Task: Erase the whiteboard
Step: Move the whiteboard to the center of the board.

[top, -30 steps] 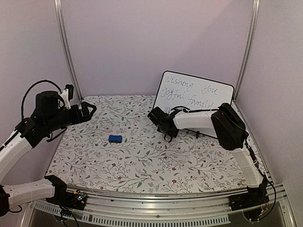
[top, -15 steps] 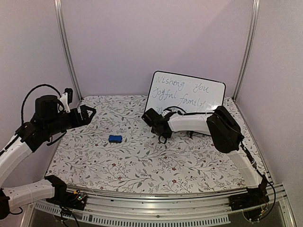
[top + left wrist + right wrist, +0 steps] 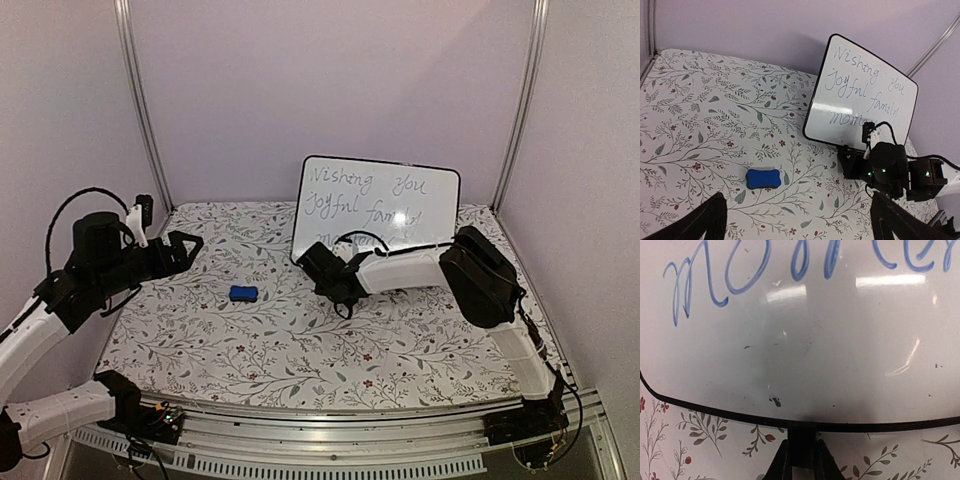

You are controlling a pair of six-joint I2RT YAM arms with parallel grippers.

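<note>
- Big flat whiteboard [image 3: 380, 205] with a thin black frame and round corners, standing up at the back of the table, a bit right of the middle, leaning a little to one side.
- Wavy pen writing on its white face: "Wishing you joyful" and more words below, the last line partly hidden behind the right arm in the top view.
- Writing blue when seen up close from the right wrist, greyer from above.
- Bright spots of light shining on the board.
- Right gripper [image 3: 325, 272] down low at the board's bottom edge, pinched tight on a small black foot under the frame.
- Two dark fingers [image 3: 779, 471] pressed one on each side of that foot, just over the cloth.
- Cannot tell whether the foot is touching the cloth.
- Right arm stretched low across the table in front of the board.
- Left gripper [image 3: 186, 243] up in the air over the left side of the table, fingers spread wide, nothing between them.
- Well apart from the board.
- Small blue eraser block [image 3: 243, 293] with curvy sides, lying flat on the cloth between the two grippers, nearer the left one, touched by nothing.
- White cloth [image 3: 300, 345] with grey leaves and little red flowers, spread over the whole table.
- Plain pale purple walls behind, with a silver pole in each back corner.
</note>
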